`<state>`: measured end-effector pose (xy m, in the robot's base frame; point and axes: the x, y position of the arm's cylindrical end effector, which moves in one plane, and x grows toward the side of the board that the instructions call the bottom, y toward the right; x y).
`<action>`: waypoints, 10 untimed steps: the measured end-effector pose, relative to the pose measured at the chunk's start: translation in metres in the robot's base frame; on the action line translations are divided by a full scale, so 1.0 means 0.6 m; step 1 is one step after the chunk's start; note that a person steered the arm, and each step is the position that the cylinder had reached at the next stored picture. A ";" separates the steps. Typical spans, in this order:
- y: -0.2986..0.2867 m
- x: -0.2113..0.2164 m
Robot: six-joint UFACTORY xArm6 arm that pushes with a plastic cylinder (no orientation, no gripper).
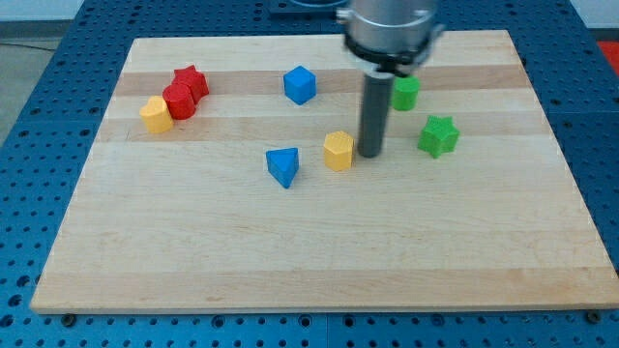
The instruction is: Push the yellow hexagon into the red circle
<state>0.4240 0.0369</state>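
Nearest you, at the view's bottom, is the front edge of the wooden bench (319,290), and the first block above it is a blue triangle-like block (282,165). Your target, the yellow hexagon (338,151), sits just to that block's right, near the board's middle. My tip (370,155) stands right beside the hexagon on its right side, touching or nearly so; you cannot tell which from this view. That placement makes sense to me: the red circle (179,101) lies well apart toward the view's upper left, so a push from the right would drive the hexagon leftward, though it will need to angle upward too. No pincer exists on this rod, so there is no open or closed state to report. Beside the red circle you have a red star (192,80) touching it above right and a second yellow block (155,114) touching it at lower left, so the goal is crowded. Count them: two yellow, two red, two blue including a blue cube (300,84), and two green, a green block (405,93) partly behind the rod and a green star (438,135).
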 end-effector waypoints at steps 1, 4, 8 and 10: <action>-0.072 0.003; -0.120 0.047; -0.220 -0.070; -0.208 -0.089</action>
<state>0.3706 -0.0879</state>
